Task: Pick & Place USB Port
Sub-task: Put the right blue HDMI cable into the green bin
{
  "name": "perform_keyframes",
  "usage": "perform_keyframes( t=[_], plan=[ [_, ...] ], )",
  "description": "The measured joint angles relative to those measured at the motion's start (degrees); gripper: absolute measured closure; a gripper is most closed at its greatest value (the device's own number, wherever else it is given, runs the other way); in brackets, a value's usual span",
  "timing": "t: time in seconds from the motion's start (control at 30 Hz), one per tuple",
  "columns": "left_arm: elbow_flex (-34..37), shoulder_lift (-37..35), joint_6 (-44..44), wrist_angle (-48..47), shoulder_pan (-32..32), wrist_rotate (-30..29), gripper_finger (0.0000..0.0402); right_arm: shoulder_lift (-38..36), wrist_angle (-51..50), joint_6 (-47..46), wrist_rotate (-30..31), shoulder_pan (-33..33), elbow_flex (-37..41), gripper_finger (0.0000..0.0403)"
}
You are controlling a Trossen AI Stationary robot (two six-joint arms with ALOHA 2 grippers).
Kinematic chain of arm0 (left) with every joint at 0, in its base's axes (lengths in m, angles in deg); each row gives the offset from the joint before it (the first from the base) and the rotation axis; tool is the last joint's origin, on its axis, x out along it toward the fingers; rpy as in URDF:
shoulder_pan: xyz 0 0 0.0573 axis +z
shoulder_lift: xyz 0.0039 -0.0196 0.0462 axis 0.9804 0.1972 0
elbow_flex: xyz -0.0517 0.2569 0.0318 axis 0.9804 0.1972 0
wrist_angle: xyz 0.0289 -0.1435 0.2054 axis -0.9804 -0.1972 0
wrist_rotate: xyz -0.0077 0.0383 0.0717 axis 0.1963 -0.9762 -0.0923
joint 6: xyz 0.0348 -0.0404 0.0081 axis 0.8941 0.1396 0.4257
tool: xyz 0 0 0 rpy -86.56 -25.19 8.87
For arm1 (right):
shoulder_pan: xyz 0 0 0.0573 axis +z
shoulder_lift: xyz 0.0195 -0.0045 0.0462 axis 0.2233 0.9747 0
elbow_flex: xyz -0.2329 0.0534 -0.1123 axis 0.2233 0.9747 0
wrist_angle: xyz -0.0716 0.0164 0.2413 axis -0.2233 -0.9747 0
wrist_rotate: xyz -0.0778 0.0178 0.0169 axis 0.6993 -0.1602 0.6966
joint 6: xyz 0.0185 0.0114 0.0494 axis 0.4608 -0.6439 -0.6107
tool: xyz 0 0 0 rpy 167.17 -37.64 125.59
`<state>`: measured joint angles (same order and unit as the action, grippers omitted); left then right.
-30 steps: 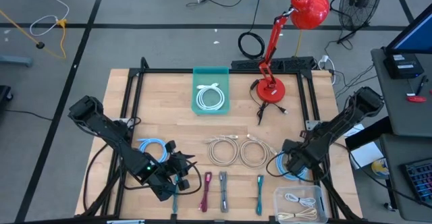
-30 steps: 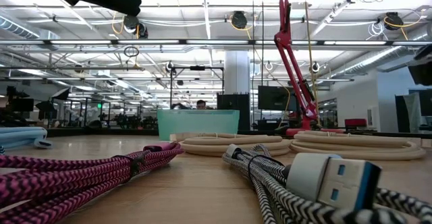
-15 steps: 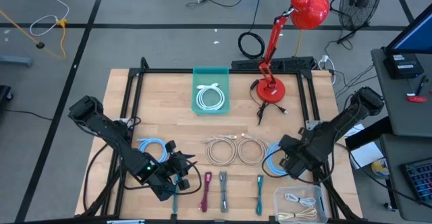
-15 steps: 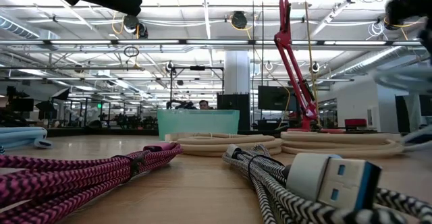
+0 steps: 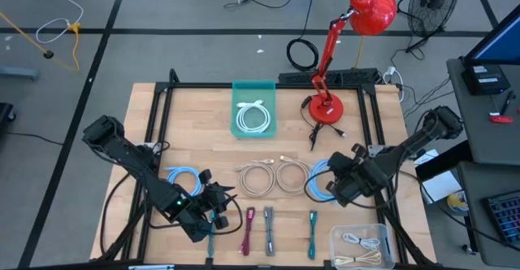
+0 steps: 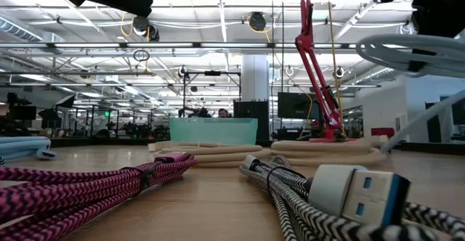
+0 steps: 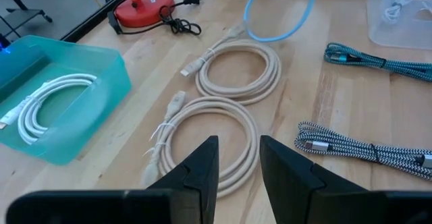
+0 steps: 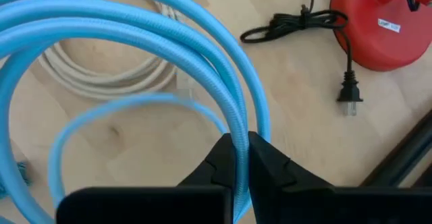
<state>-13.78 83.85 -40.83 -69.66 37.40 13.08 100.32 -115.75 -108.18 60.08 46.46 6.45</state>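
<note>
The light blue coiled USB cable (image 5: 319, 180) hangs from the right gripper (image 5: 340, 182), whose 2 fingers (image 8: 264, 162) are pressed together on its strands; in the low view the coil (image 6: 414, 52) is clearly above the wood, with 1 loose end going down to the table. Just beside this gripper, on its side toward the table's middle, 2 beige cable coils (image 5: 272, 177) lie flat and touch each other, and the blue loop reaches over the edge of the nearer one. Toward the back of the table from the gripper stands the red desk lamp (image 5: 327, 107) with its black power cord (image 8: 317, 28) lying loose on the wood. On the front side of the gripper, near the table's edge, is a clear plastic box (image 5: 361, 245) with thin pale cables inside. Farther from it, at the back, a teal tray (image 5: 254, 107) holds 1 white cable coil (image 7: 47, 102). The left gripper (image 5: 218, 211) waits well above the table at the front left, its 2 fingers (image 7: 202, 166) partly apart with nothing between them. Beside it, along the front edge, lie a pink braided cable (image 5: 248, 229), a black and white braided cable (image 5: 268, 229) and a teal braided cable (image 5: 312, 231), and behind it is another light blue coil (image 5: 182, 178).
</note>
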Motion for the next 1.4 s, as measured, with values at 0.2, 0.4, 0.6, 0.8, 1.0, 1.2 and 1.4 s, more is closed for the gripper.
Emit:
perform_keyframes(
  t=[0.2, 0.4, 0.6, 0.8, 1.0, 1.2, 1.4],
  plan=[
    [0.0, 0.0, 0.0, -0.1, -0.3, 0.0, 0.0289, 0.0, -1.7, -0.9, -1.8, -0.1, 0.0, 0.0394],
    [0.0, 0.0, 0.0, -0.2, -0.3, 0.0, 0.0289, 0.0, -2.6, -1.1, -4.5, -0.1, 0.0, 0.0394],
    [0.0, 0.0, 0.0, -0.2, -0.3, 0.0, 0.0289, 0.0, -7.0, -3.6, -8.1, 0.9, 0.0, 0.0394],
    [0.0, 0.0, 0.0, -0.2, -0.3, 0.0, 0.0289, 0.0, -11.8, -7.5, -13.2, 2.8, 0.0, 0.0394],
    [0.0, 0.0, -0.1, -0.2, -0.3, 0.0, 0.0289, 0.0, -13.5, -8.7, -18.2, 3.4, 0.0, 0.0394],
    [0.0, 0.0, -0.2, -0.2, -0.3, 0.0, 0.0289, 0.0, -15.3, -8.7, -23.0, 3.2, 0.0, 0.0394],
    [0.0, 0.0, -0.2, -0.2, -0.3, 0.0, 0.0289, 0.0, -15.3, -7.6, -27.1, 2.8, 0.0, 0.0394]
  ],
)
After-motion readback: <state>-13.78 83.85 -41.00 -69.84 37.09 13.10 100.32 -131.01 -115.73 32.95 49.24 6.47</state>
